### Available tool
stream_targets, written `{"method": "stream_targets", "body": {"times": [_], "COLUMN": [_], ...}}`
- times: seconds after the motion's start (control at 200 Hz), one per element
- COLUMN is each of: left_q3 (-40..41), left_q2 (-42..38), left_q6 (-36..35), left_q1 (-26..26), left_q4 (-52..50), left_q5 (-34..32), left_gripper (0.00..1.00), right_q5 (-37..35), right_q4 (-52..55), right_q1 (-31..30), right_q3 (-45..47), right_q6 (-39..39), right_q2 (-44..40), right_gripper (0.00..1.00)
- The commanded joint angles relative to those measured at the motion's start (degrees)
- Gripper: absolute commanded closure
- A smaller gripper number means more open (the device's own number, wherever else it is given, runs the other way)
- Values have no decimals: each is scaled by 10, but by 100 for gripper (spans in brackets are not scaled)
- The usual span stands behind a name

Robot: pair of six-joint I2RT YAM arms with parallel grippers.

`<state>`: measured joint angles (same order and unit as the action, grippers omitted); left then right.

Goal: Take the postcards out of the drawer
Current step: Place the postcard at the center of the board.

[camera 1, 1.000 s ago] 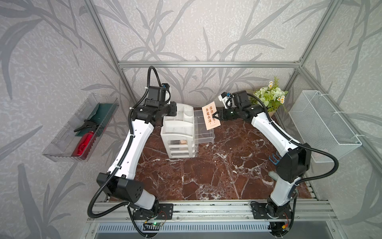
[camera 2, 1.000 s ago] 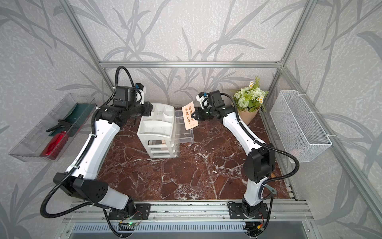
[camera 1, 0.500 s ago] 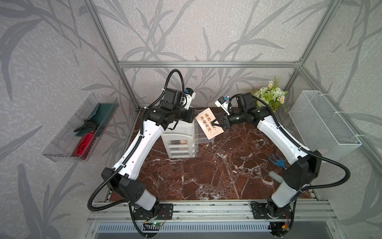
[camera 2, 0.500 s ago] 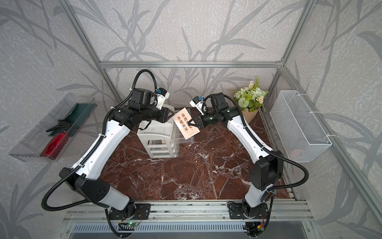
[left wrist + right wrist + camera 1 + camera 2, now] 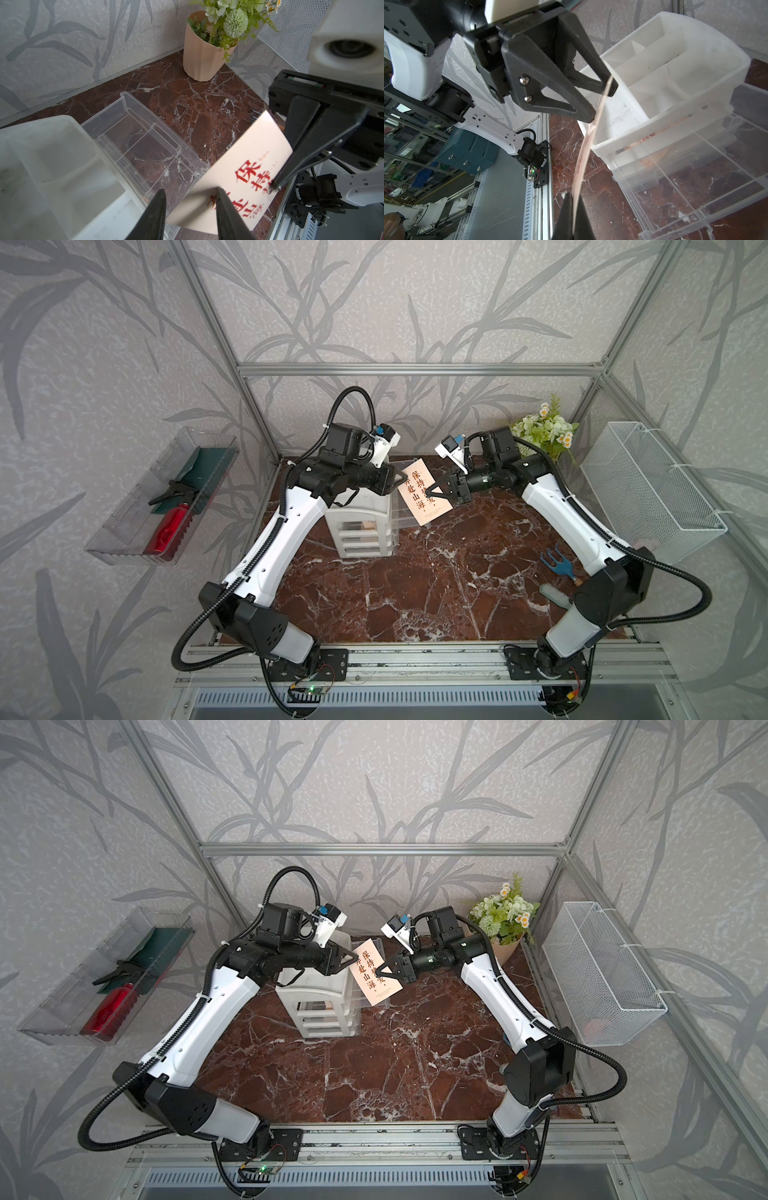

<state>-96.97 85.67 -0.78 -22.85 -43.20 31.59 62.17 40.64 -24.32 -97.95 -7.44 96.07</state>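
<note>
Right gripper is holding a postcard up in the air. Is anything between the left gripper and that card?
Nothing visible does. The left gripper, jaws open, is right at the edge of the postcard, which the right gripper pinches in the air. Only open space lies between them.

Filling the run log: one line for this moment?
phase: handover | right jaws: shut on postcard | left jaws: open, straddling postcard edge | clear drawer: open

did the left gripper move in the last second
Yes. The left gripper has swung rightward over the top of the white drawer unit, from its left rear corner to the postcard held by the right gripper.
</note>
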Motion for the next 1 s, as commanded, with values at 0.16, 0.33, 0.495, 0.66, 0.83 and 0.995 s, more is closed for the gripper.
{"method": "stream_targets", "body": {"times": [0.16,0.33,0.495,0.66,0.83,0.995], "left_q3": [20,20,23,21,20,19], "left_q2": [-32,-26,-27,-27,-28,-22], "left_q6": [-21,-19,-17,-13,-12,-8], "left_q1": [-7,-7,-6,-5,-5,-4], "left_q4": [26,25,28,31,33,34], "left_q5": [55,44,10,-22,-19,-30], "left_gripper": [56,56,53,53,53,53], "right_q5": [29,31,16,13,25,36], "right_q4": [-27,-46,-63,-102,-150,-157], "right_q1": [-1,-1,7,21,33,35], "right_q3": [-17,-3,16,43,67,72], "right_q6": [-9,-2,9,38,70,73], "right_q2": [29,25,21,-10,-22,-26], "right_gripper": [100,100,100,100,100,100]}}
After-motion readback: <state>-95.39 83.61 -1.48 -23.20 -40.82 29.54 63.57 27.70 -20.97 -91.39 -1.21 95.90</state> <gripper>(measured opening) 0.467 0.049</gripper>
